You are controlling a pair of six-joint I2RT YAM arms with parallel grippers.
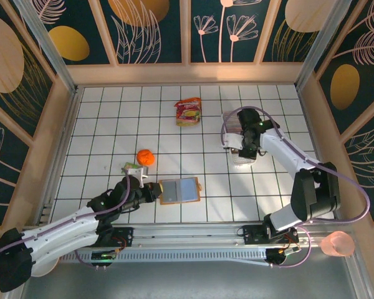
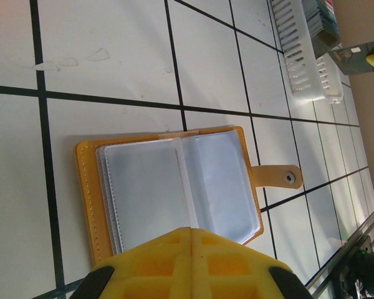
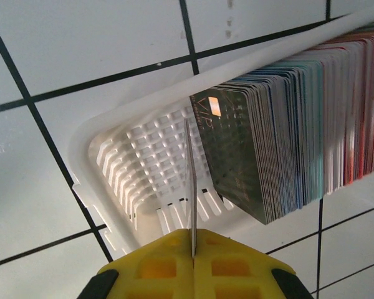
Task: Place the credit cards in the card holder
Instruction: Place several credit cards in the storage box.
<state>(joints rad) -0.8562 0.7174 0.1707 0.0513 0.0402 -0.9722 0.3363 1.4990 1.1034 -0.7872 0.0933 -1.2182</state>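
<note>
Orange card holder (image 2: 174,187) lies unfolded beside my closed left claw (image 2: 192,233); my right claw (image 3: 192,234) pinches one credit card (image 3: 190,174) over the tray (image 3: 131,149).

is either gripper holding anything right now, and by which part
The right gripper pinches one thin grey plastic credit card, seen edge-on, by its near end, over the white slotted plastic tray. The left gripper is shut with nothing visible in it.

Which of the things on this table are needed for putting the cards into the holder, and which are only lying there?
For the job:
- cards, standing in the tray, one pinched in the right gripper
- card holder, lying open

Only lying there:
- snack packet
- orange ball
</note>
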